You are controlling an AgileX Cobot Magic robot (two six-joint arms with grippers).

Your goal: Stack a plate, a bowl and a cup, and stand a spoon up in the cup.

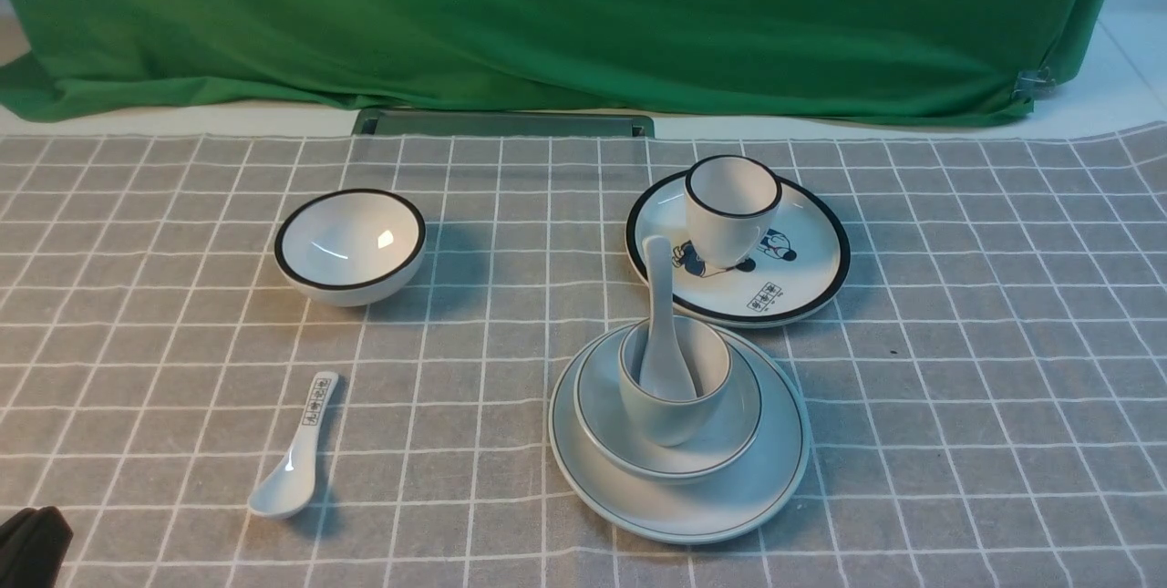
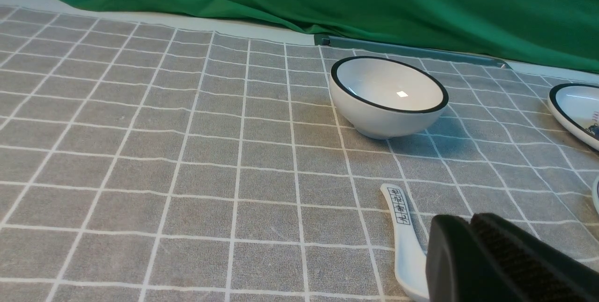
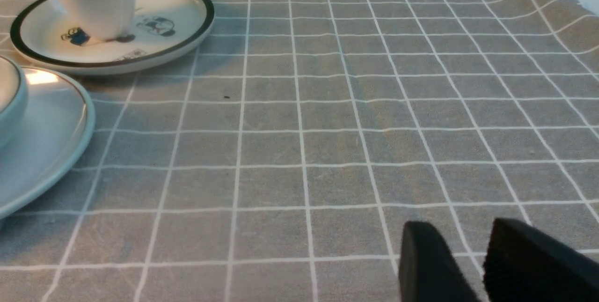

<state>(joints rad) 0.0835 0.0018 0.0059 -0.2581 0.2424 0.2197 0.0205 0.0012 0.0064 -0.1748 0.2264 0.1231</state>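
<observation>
The pale plate lies at centre front. The pale bowl sits on it, and the plain cup stands in the bowl. The plain white spoon stands in the cup, handle up and leaning back. The plate's edge and the bowl's rim also show in the right wrist view. My left gripper is shut and empty, well above the cloth at the front left corner. My right gripper is open and empty over bare cloth to the right of the stack.
A black-rimmed bowl sits back left. A spoon with printed characters lies front left, some way to the right of my left gripper. A black-rimmed cartoon plate holding a black-rimmed cup stands just behind the stack. Green cloth hangs at the back.
</observation>
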